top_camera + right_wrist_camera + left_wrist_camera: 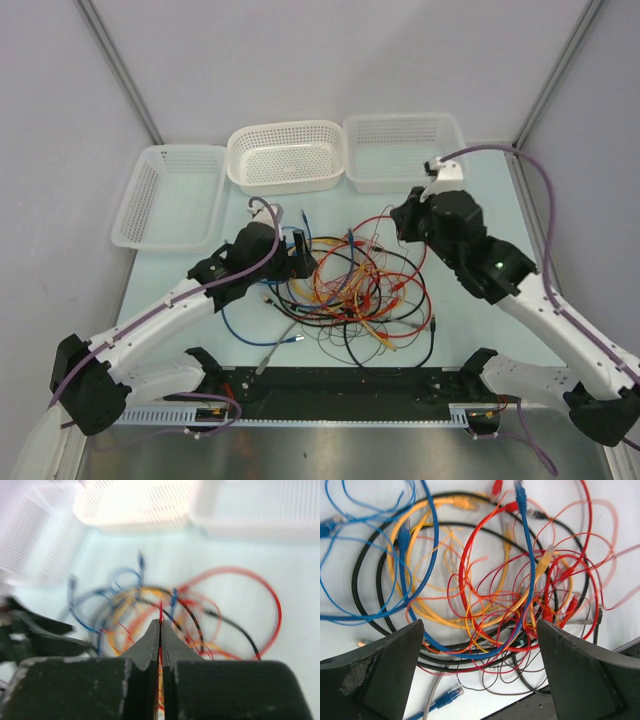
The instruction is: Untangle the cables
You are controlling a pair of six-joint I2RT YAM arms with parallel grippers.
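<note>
The cables lie in a loose tangle of red, orange-yellow, blue, black and grey loops on the table's middle. My left gripper hangs over the tangle's left side, open wide; in the left wrist view its fingers stand far apart over the cables, touching none. My right gripper is at the tangle's far right edge. In the right wrist view the right gripper is shut on a thin red cable that sticks up between the tips, with blurred cables behind.
Three white mesh baskets stand along the back: left, middle, right. A black strip runs along the near edge between the arm bases. A blue plug and a grey cable end lie near it.
</note>
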